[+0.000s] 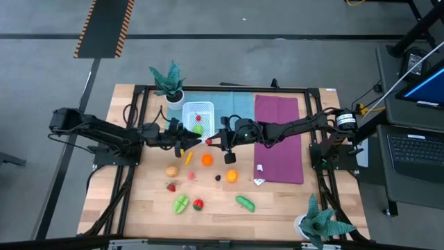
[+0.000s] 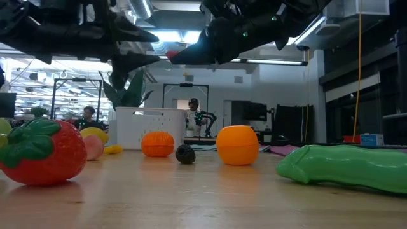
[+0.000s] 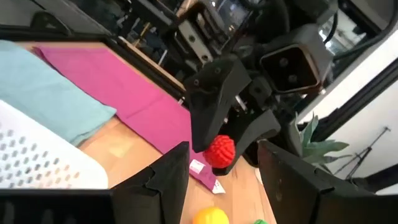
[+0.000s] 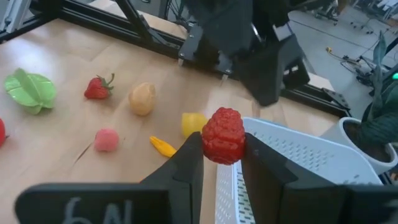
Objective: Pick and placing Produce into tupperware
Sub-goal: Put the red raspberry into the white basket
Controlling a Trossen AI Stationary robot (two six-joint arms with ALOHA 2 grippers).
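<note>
your right gripper (image 4: pixel 222 163) is pinching a red raspberry (image 4: pixel 222 135), held above the table just by the near rim of the white tupperware (image 1: pixel 197 110). the tupperware sits at the far side on the teal cloth (image 1: pixel 232 104), already holding a green piece (image 1: pixel 198 128) and a small red piece (image 1: pixel 198 118). your left gripper (image 3: pixel 224 177) hangs just left of the right one, fingers spread, nothing between them. the rest of the produce is loose on the wood nearer you: two orange fruits (image 1: pixel 207 159) (image 1: pixel 231 176), tan piece (image 1: pixel 171 171), strawberry (image 1: pixel 171 186), pink piece (image 1: pixel 191 176), green leaf (image 1: pixel 180 203), tomato (image 1: pixel 198 204), green pod (image 1: pixel 245 203), dark piece (image 1: pixel 217 177). the magenta cloth (image 1: pixel 279 139) lies on the right.
</note>
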